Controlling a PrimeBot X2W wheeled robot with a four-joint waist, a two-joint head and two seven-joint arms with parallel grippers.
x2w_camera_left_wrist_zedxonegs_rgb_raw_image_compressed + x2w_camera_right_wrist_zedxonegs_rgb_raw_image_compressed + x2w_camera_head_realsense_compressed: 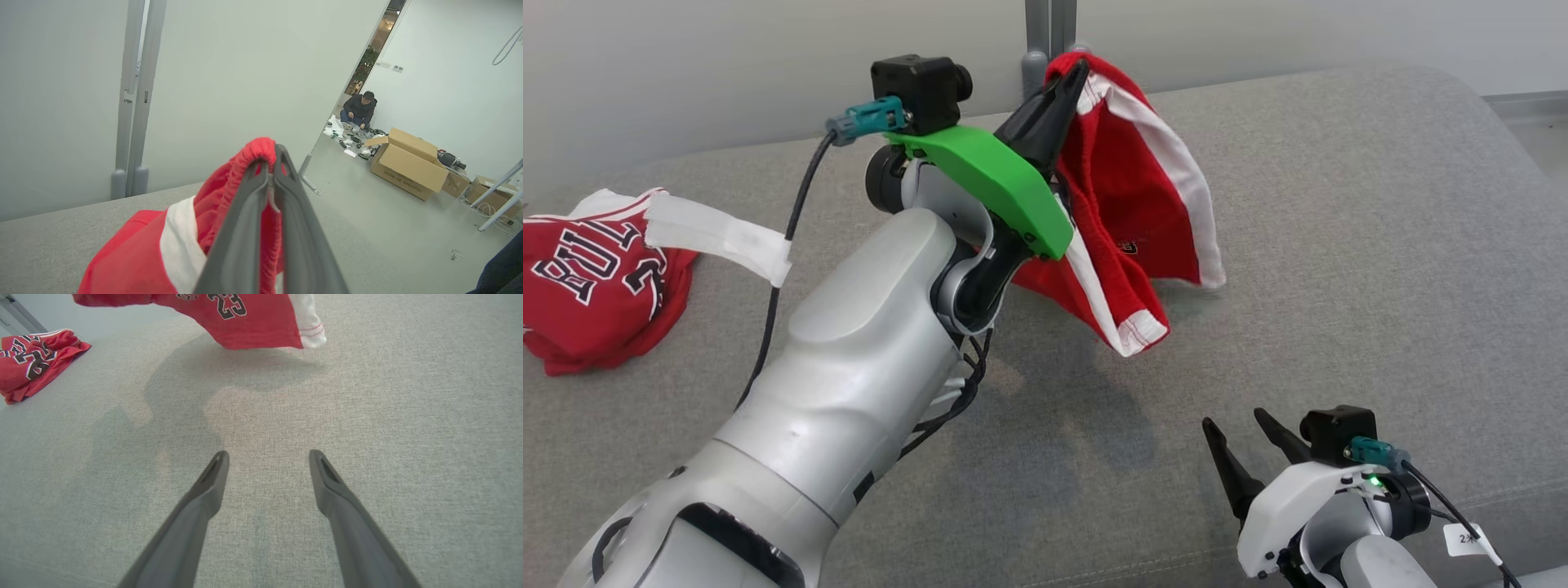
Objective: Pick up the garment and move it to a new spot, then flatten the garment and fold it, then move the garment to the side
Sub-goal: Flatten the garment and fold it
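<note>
Low at the near edge of the bench (1339,245), my right gripper (1233,418) sits wide open, while my left gripper (1078,69) pinches the soft, floppy garment (1127,188) by its stretchy band, a good hold, above the far edge.

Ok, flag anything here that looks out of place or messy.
A red jersey lies crumpled in a heap at the left end of the grey cushion, not flat or folded. The red shorts hang bunched from the shut left gripper, as expected mid-carry.
</note>
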